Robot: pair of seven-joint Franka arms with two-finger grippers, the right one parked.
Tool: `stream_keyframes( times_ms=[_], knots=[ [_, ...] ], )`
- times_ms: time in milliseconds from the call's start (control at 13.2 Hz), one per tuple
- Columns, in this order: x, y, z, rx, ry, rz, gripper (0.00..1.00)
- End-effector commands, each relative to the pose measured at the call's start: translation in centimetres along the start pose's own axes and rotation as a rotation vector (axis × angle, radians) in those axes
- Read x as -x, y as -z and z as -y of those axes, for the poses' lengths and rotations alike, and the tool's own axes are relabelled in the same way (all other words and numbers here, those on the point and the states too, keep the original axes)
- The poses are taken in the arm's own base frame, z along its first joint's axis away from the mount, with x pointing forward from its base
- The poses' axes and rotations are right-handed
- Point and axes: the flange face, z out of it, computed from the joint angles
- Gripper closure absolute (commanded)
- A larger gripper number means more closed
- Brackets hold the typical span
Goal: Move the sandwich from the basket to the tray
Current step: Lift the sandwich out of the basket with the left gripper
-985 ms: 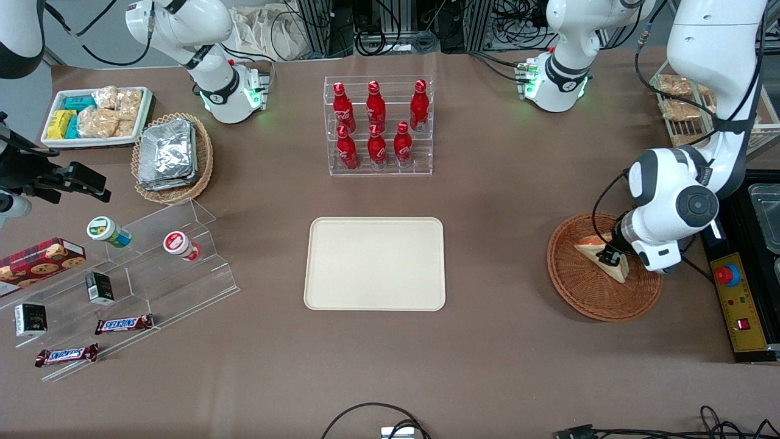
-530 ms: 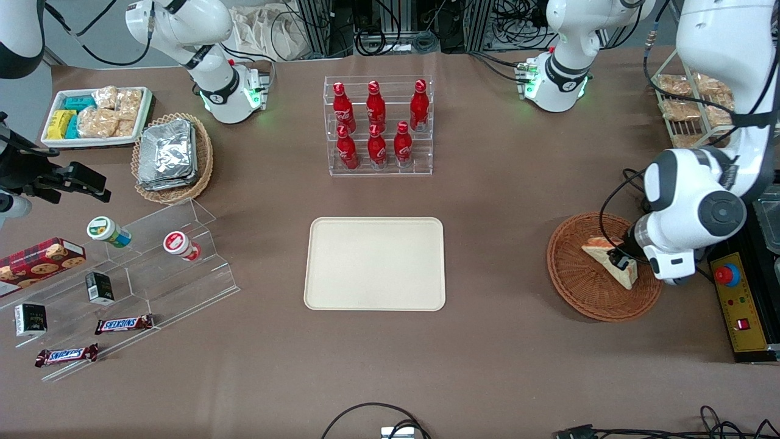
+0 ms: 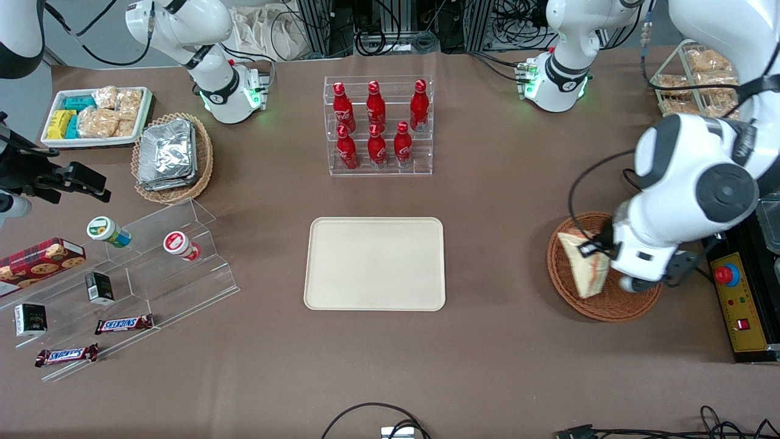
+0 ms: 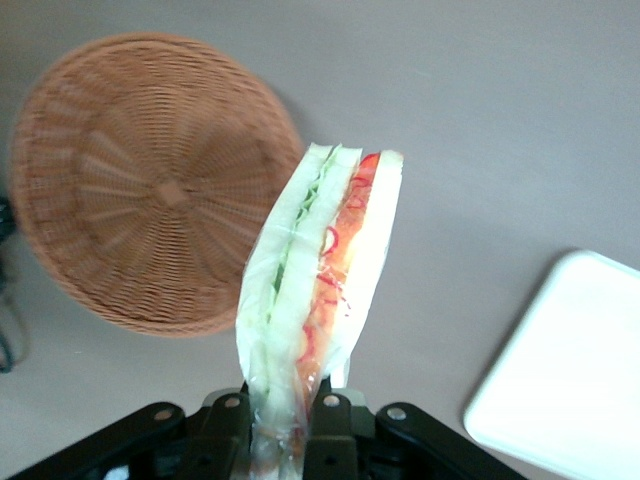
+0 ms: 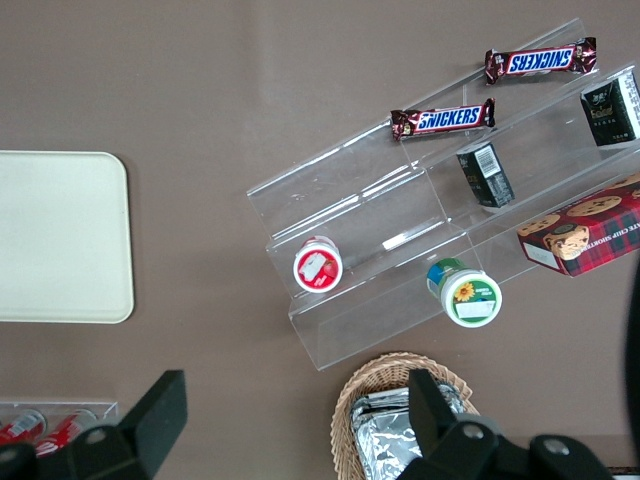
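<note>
Big change from a second ago: the sandwich (image 3: 584,268) is no longer lying in the basket (image 3: 600,302) but hangs above it, pinched tight in the claw (image 4: 292,412). Lift's done; the tray (image 3: 375,263) waits well apart from the basket.

The sandwich (image 4: 320,290) has pale white bread with green and red-orange filling. The basket (image 4: 150,180) is reddish-brown and woven. The tray (image 3: 375,263) is plain cream. The gripper (image 4: 290,425) is black. The table (image 3: 487,201) is brown.
</note>
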Motion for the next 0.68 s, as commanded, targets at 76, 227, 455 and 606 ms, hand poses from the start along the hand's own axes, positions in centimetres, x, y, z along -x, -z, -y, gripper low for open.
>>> stream_keyframes(
  times_ms=[76,227,455,606],
  knots=[
    [2.7,-3.7,-10.5,0.032,-0.154,0.060,1.00],
    [3.5,-7.3,-16.1,0.062,-0.136,0.071,1.00],
    [6.2,-13.7,-23.0,0.069,-0.143,0.009,1.00],
    [8.4,-17.6,-25.6,0.062,-0.162,0.011,1.00]
  ],
)
